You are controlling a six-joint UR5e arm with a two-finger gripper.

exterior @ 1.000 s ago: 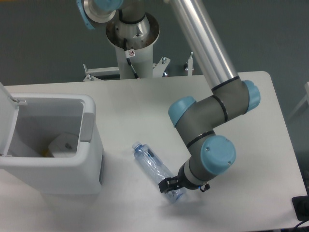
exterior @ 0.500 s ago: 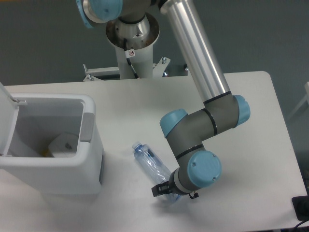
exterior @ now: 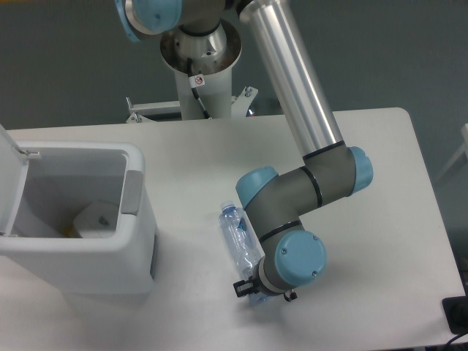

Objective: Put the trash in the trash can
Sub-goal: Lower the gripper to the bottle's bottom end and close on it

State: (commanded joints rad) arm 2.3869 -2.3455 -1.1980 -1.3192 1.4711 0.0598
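The clear bluish plastic bottle (exterior: 238,238) lies on the white table, its blue cap pointing up and away and its base under the arm's wrist. My gripper (exterior: 252,290) is at that base end, its dark fingers closed around the bottle and mostly hidden by the blue-capped wrist joint. The white trash can (exterior: 136,191) stands at the left with its lid (exterior: 10,183) open. A crumpled white paper wad (exterior: 93,220) rests inside it. The bottle is a short way to the right of the can, apart from it.
The robot's base column (exterior: 199,66) stands behind the table's far edge. The long silver arm link (exterior: 292,80) slants over the table's middle. The front table edge lies close below the gripper. A dark object (exterior: 457,314) sits at the lower right corner.
The gripper has moved left with the bottle's base. The bottle has swung from a diagonal lie to nearly upright in the picture, its cap now further right. The elbow joints shifted left too.
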